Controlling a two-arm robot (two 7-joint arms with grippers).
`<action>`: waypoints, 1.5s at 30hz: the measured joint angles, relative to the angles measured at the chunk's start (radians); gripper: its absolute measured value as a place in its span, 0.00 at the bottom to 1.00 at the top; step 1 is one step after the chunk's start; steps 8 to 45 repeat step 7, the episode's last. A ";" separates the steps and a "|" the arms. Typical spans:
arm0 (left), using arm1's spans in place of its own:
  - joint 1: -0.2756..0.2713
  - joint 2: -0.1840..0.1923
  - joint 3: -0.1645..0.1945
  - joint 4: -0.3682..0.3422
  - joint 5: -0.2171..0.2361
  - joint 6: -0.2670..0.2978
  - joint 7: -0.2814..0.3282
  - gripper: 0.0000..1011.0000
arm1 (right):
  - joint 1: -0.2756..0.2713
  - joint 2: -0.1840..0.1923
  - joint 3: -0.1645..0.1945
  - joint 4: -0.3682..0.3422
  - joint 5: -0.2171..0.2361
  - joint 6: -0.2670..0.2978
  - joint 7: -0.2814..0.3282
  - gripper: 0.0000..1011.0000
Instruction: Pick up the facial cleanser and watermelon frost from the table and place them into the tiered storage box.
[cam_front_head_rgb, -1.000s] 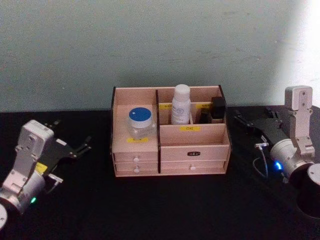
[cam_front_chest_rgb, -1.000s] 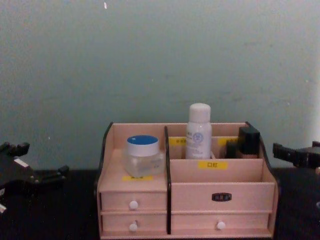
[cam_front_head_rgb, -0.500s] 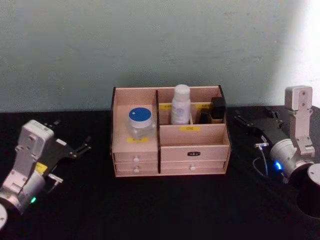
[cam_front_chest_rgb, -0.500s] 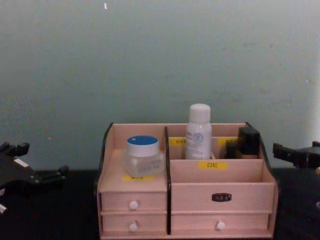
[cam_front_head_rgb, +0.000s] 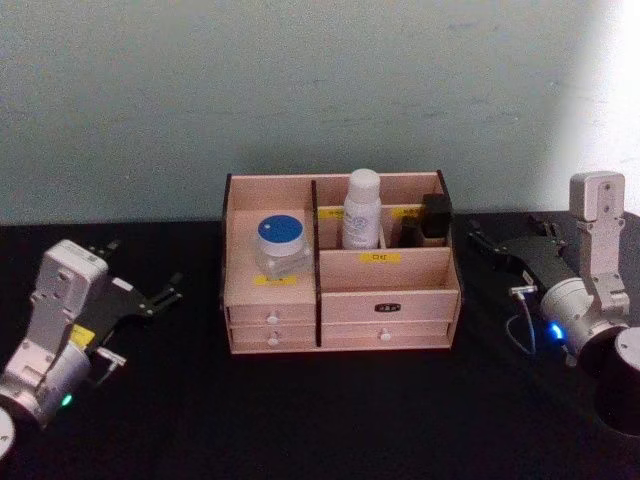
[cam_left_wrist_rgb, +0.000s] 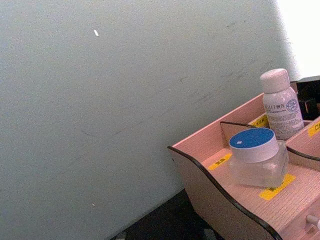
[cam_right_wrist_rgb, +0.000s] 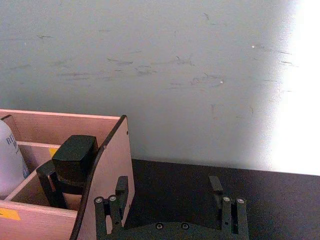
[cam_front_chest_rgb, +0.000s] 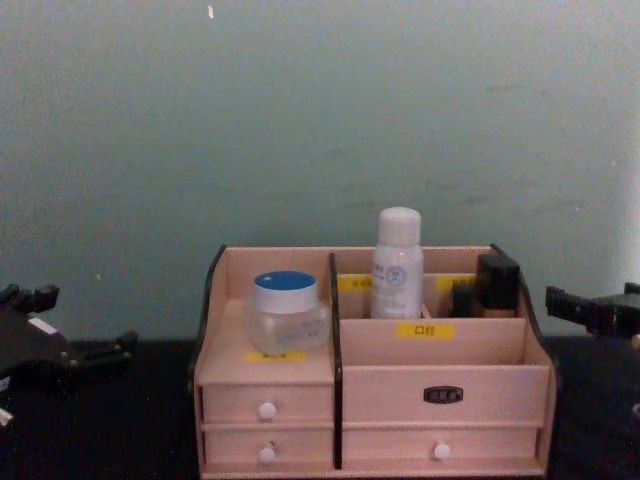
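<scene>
The tiered storage box (cam_front_head_rgb: 340, 300) stands mid-table, light wood with dark side edges. In its left compartment sits a clear jar with a blue lid (cam_front_head_rgb: 279, 243), also seen in the chest view (cam_front_chest_rgb: 286, 312) and the left wrist view (cam_left_wrist_rgb: 256, 156). A white bottle (cam_front_head_rgb: 361, 209) stands in a rear slot (cam_front_chest_rgb: 397, 262). I cannot tell which of these is the facial cleanser and which the watermelon frost. My left gripper (cam_front_head_rgb: 140, 268) rests open and empty left of the box. On the box's right, my right gripper (cam_front_head_rgb: 508, 235) is open and empty (cam_right_wrist_rgb: 167, 200).
A black item (cam_front_head_rgb: 434, 218) stands in the box's rear right slot (cam_right_wrist_rgb: 72, 165). The table (cam_front_head_rgb: 330, 420) is black, with a pale wall close behind the box. Bare table lies in front of the box and on both sides between it and the arms.
</scene>
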 joint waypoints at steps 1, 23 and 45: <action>0.000 0.000 0.000 0.000 0.000 0.000 0.000 0.99 | 0.000 0.000 0.000 0.000 0.000 0.000 0.000 0.99; 0.000 0.000 0.000 0.000 0.000 0.000 0.000 0.99 | 0.000 0.000 0.000 0.000 0.000 0.000 0.000 0.99; 0.000 0.000 0.000 0.000 0.000 0.000 0.000 0.99 | 0.000 0.000 0.000 0.000 0.000 0.000 0.000 0.99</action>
